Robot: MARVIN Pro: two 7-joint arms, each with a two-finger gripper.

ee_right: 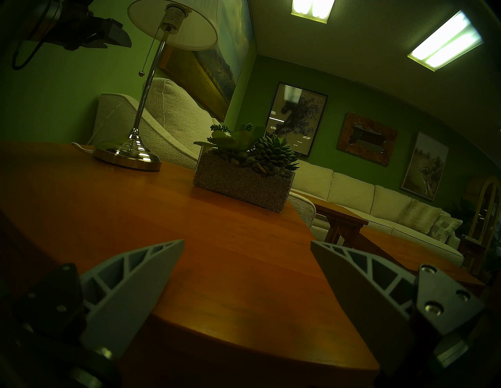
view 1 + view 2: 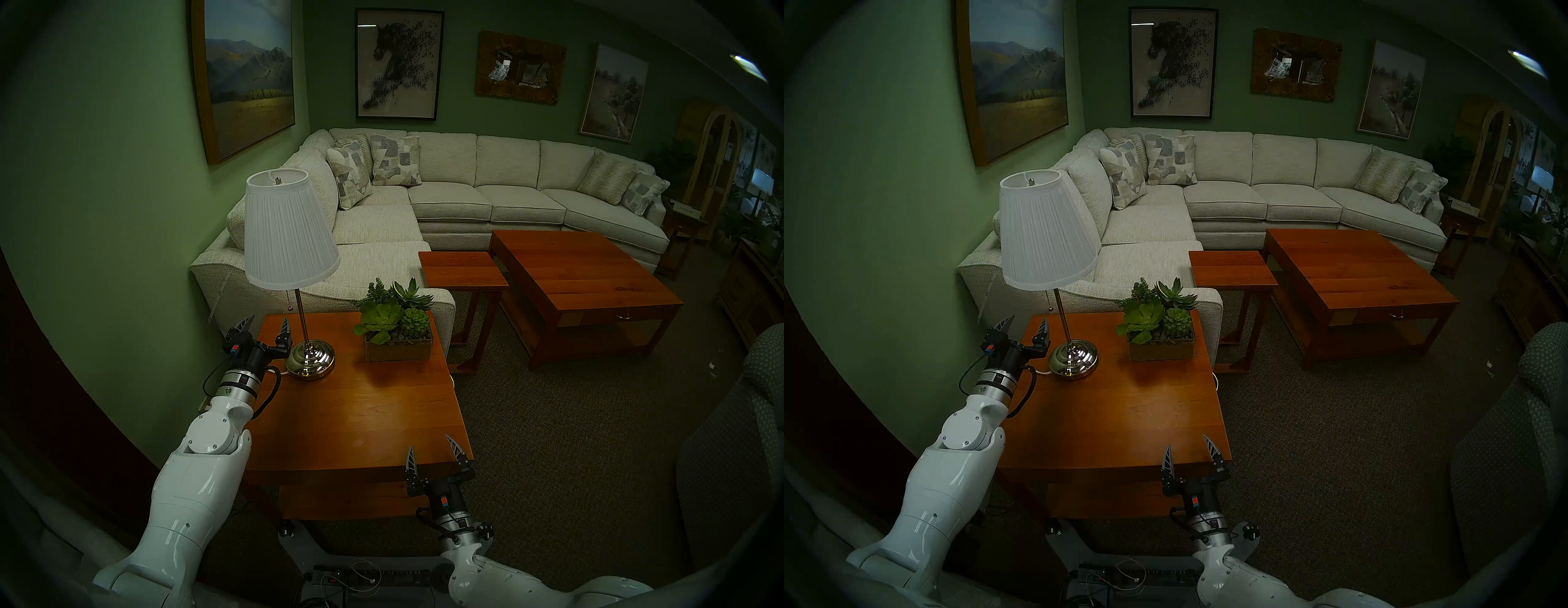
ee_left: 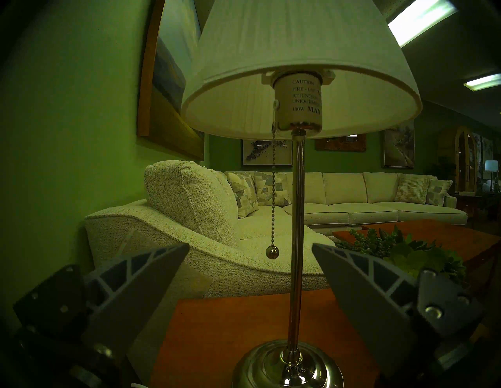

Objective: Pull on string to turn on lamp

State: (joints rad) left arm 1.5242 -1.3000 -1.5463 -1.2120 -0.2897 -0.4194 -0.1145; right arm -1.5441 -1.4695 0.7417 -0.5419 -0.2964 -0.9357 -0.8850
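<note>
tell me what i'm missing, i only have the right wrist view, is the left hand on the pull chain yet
Observer: No. In the left wrist view the pull chain hangs free beside the stem, its bead above and between the left hand's open fingers.
Operator: how high is that hand
Observer: Partway up the lamp stem, well under the shade.
Operator: anything beside the lamp
Observer: A succulent planter stands to the right of the base on the same side table, apart from it.
Operator: and my right hand
Observer: The right hand is open at the table's near edge, holding nothing.
</note>
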